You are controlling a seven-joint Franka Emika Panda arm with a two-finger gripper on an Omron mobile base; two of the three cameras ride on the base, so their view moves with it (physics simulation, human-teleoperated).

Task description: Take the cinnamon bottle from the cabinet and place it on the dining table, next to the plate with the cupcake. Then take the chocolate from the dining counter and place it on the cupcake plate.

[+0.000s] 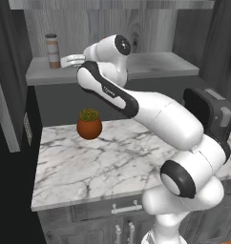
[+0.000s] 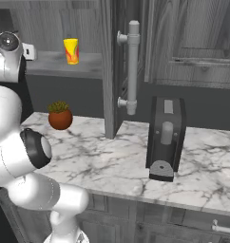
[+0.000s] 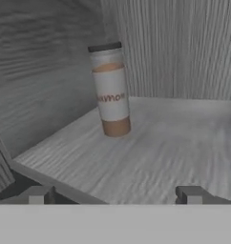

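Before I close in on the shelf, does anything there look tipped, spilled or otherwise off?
Nothing stands out. The cinnamon bottle stands upright on the cabinet shelf, cap on, nothing spilled around it. The hand is open, short of the bottle. The yellow cup is upright too, as is the potted plant on the counter below.

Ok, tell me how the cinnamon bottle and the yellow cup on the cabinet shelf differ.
The cinnamon bottle is a pale cylinder with brown bands; the yellow cup is bright yellow with red marks. The bottle has a dark cap; the cup is open-topped. The bottle's sides run straight; the cup tapers downward. Both stand upright on the grey shelf.
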